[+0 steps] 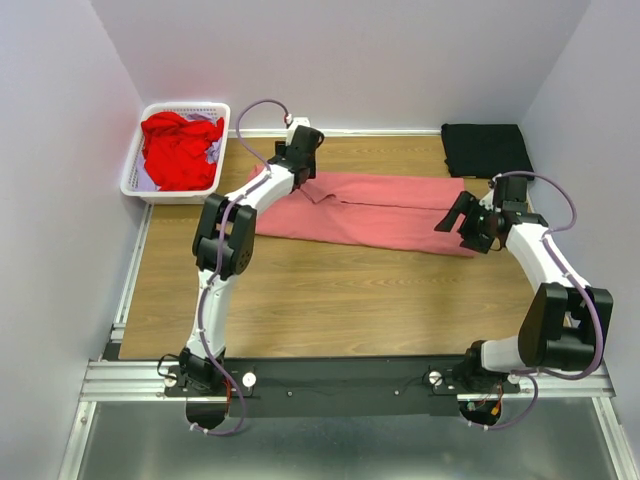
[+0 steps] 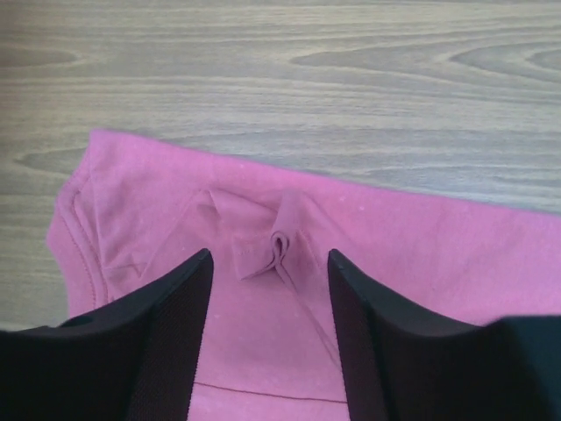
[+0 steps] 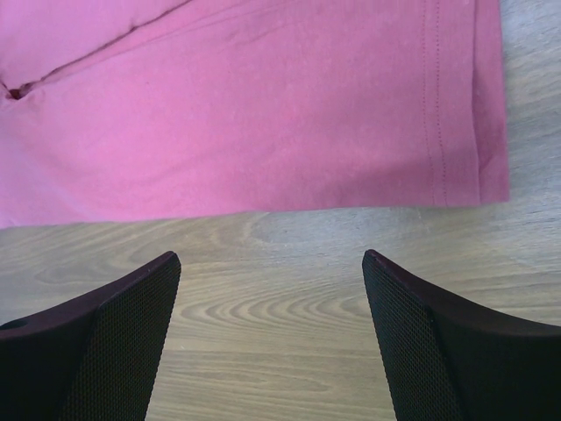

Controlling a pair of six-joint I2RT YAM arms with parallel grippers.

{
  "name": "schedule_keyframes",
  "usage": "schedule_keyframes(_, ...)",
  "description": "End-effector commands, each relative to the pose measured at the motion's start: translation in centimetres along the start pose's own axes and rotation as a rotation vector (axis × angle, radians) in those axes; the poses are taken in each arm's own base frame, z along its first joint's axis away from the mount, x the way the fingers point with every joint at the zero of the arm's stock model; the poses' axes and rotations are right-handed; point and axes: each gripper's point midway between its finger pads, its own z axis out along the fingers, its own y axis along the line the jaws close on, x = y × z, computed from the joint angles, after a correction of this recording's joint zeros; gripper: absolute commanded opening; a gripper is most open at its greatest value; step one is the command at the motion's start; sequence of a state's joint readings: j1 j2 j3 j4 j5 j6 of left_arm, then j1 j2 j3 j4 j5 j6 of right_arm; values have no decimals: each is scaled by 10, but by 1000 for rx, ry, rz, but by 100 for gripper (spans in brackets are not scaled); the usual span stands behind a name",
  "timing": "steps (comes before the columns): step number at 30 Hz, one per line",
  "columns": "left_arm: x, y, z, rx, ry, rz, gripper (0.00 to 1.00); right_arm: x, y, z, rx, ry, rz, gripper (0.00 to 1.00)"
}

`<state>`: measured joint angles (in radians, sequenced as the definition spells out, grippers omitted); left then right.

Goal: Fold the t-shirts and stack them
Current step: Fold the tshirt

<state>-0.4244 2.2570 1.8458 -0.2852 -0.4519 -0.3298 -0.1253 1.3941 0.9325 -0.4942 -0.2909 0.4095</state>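
Note:
A salmon-pink t-shirt [image 1: 380, 210] lies folded into a long strip across the back of the table. My left gripper [image 1: 303, 165] hovers over its collar end. In the left wrist view the gripper [image 2: 270, 256] is open, with nothing between its fingers, and a small pinched ridge of collar cloth [image 2: 280, 247] stands just beyond the tips. My right gripper [image 1: 463, 225] is open at the hem end. The right wrist view shows this gripper [image 3: 272, 259] over bare wood, just short of the shirt's long front edge [image 3: 263, 209]. A red t-shirt [image 1: 180, 150] is bunched in the basket. A black t-shirt [image 1: 487, 150] lies folded at the back right.
The white lattice basket [image 1: 137, 160] stands at the back left against the wall. Pale walls close in the left, back and right sides. Bare wooden table [image 1: 350, 300] stretches between the pink shirt and the arm bases.

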Motion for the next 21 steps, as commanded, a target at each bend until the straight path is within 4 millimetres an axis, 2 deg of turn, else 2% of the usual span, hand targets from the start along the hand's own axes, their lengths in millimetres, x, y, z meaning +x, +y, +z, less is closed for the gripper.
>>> schedule_keyframes(1, -13, 18, -13, -11, -13, -48, 69, -11, -3, -1, 43, -34, -10, 91)
schedule_keyframes(4, -21, 30, -32, -4, -14, -82, 69, -15, -14, 3, 102, -50, 20, 90)
schedule_keyframes(5, -24, 36, -45, -1, -21, -100, 69, -17, -18, 4, 127, -57, 27, 90)
schedule_keyframes(8, -22, 48, -69, 3, -30, -124, 66, -18, -22, 13, 139, -61, 66, 81)
schedule_keyframes(10, -17, 55, -76, 10, -26, -133, 58, -20, -19, 22, 117, -68, 99, 73)
schedule_keyframes(11, -7, 62, -81, 4, -15, -131, 52, -22, -16, 26, 98, -77, 119, 71)
schedule_keyframes(12, 0, 66, -81, -1, -5, -128, 52, -21, -17, 30, 94, -75, 120, 68)
schedule_keyframes(13, 5, 70, -80, -2, 5, -127, 45, -21, -17, 34, 90, -72, 140, 66)
schedule_keyframes(15, 28, 77, -76, -6, 54, -114, 38, -18, -20, 46, 87, -59, 169, 58)
schedule_keyframes(18, 55, 91, -65, -26, 106, -123, 33, -13, -29, 59, 100, -44, 198, 54)
schedule_keyframes(21, 84, 102, -55, -54, 170, -106, 32, -8, -45, 69, 143, -38, 220, 52)
